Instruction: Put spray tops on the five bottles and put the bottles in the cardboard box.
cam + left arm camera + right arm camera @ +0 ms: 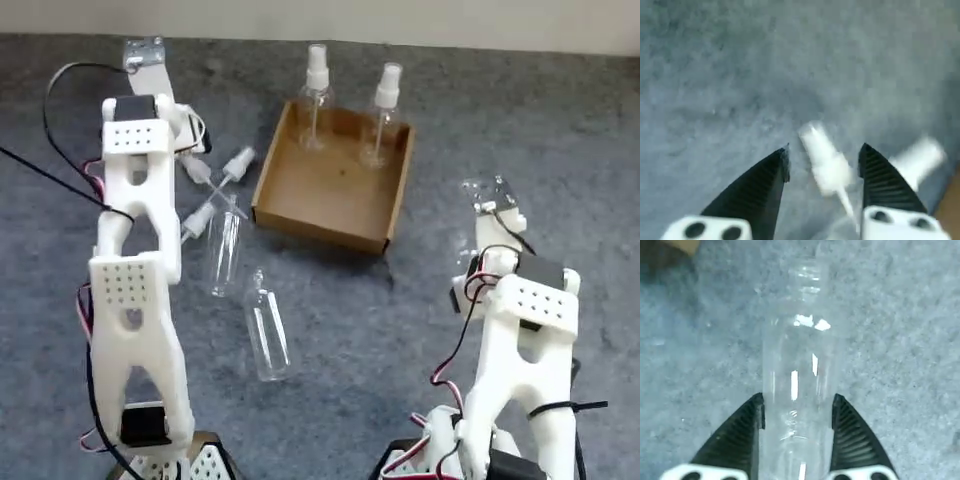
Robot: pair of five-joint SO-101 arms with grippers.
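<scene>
Left gripper [825,149]: jaws wide apart, holding nothing, set either side of a white plastic spray top [826,162] on grey carpet [715,75]. Top's long axis runs roughly along the gripper's line, thin dip tube toward the wrist; arm stretched forward beside the brown cardboard box [318,226]. Right gripper [798,397]: closed against a clear plastic bottle [800,355], neck pointing away.

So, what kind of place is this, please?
Probably a robotics test bench: a left arm and a right arm mounted on a grey carpeted table, with clear bottles and a cardboard box laid out for practice.
</scene>
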